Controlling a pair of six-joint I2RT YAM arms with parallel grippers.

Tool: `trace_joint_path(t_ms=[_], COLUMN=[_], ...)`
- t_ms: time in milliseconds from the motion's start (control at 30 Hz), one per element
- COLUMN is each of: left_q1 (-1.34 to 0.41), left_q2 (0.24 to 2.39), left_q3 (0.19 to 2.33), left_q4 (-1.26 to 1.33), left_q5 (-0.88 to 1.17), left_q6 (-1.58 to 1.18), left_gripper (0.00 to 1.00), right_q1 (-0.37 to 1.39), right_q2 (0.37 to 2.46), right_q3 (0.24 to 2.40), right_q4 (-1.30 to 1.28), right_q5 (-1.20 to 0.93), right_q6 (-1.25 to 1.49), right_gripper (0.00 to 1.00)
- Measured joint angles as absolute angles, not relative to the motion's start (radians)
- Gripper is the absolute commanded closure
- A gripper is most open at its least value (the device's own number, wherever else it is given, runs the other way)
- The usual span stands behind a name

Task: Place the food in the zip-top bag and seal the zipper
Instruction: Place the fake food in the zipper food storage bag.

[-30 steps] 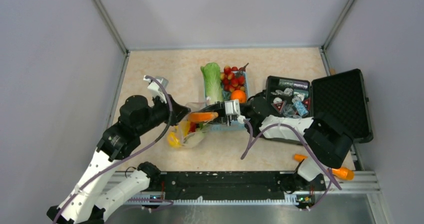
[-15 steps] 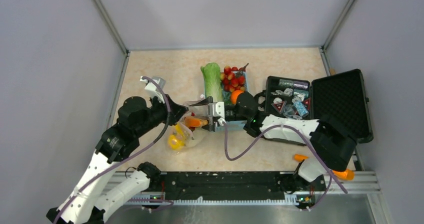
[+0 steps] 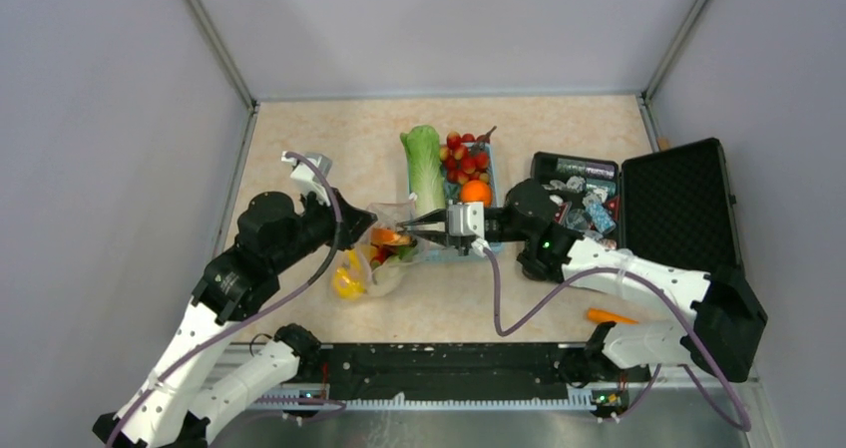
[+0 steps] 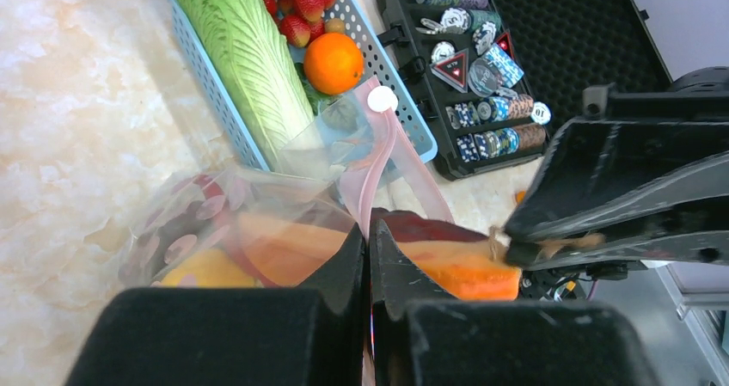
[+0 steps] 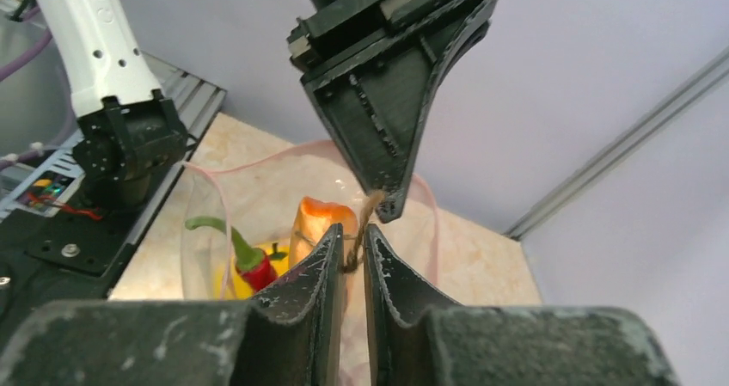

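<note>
The clear zip-top bag (image 3: pixel 371 273) lies left of the basket with its mouth held up. My left gripper (image 3: pixel 356 230) is shut on the pinkish zipper (image 4: pixel 382 158) at the mouth edge, and its jaws (image 4: pixel 369 235) are pressed together on the strip. My right gripper (image 3: pixel 411 230) is shut on the brown string (image 5: pixel 354 231) of the long orange piece (image 3: pixel 391 236). The piece (image 5: pixel 318 221) hangs in the bag's mouth. A red chili (image 5: pixel 249 266) and yellow fruit (image 5: pixel 225 281) lie inside the bag. The green cabbage (image 3: pixel 425 161), orange (image 3: pixel 476 191) and strawberries (image 3: pixel 462 151) sit in the basket.
The blue slatted basket (image 4: pixel 391 76) stands just right of the bag. An open black hard case (image 3: pixel 678 204) with poker chips (image 3: pixel 579 194) lies at the right. The two grippers are close together over the bag mouth. Grey walls close in the table on three sides.
My right gripper has moved only a little, with the long orange piece in the bag mouth, and the right arm's elbow has swung out to the right. My left gripper keeps its hold.
</note>
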State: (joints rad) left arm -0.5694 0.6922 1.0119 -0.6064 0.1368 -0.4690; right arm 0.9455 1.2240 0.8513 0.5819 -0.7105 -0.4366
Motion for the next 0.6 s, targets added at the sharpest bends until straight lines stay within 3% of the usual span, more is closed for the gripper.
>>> trace_joint_path(t_ms=[167, 400, 600], left_q1=[-0.569, -0.569, -0.569], left_q2=[0.699, 0.701, 0.723], left_q3=[1.012, 1.012, 1.012], left_q4=[-0.607, -0.607, -0.607], left_q5=[0.136, 0.130, 0.149], left_q6=[-0.469, -0.469, -0.469], left_gripper=[1.00, 1.00, 1.00], right_q1=[0.945, 0.952, 0.980], right_q2=[1.251, 1.255, 1.355], right_q3=[0.845, 0.835, 0.941], right_q4=[0.534, 0.478, 0.327], right_q5=[-0.728, -0.742, -0.754], right_q6=[-0.414, -0.397, -0.408], right_gripper=[0.69, 0.87, 0.86])
